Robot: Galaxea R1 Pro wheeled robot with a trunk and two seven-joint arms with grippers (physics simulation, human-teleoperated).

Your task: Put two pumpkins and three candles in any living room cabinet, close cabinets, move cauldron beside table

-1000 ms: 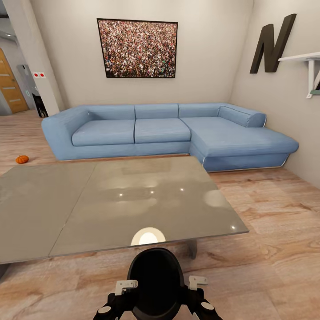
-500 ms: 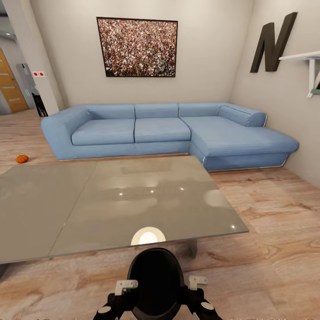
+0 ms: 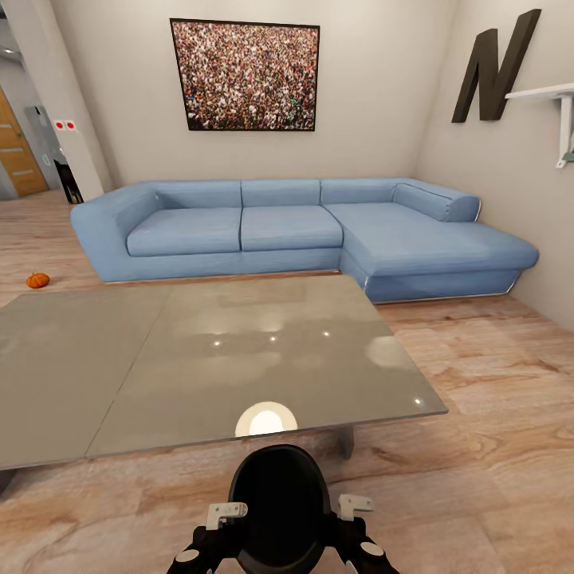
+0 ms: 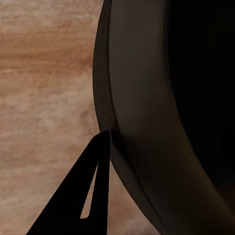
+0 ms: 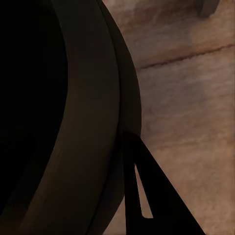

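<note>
Cauldron (image 3: 279, 502) at bottom centre nears the tabletop (image 3: 199, 359); pumpkin (image 3: 37, 280) at mid-left remains loose; pincer states unclear.

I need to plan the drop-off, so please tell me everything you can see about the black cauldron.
The cauldron is a round, matte black pot with a thick dark rim, seen from above just in front of the robot, between its two arms. It hangs over the wooden floor, close to the near edge of the grey glossy table. In the wrist views a dark finger lies against its rim on each side.
</note>
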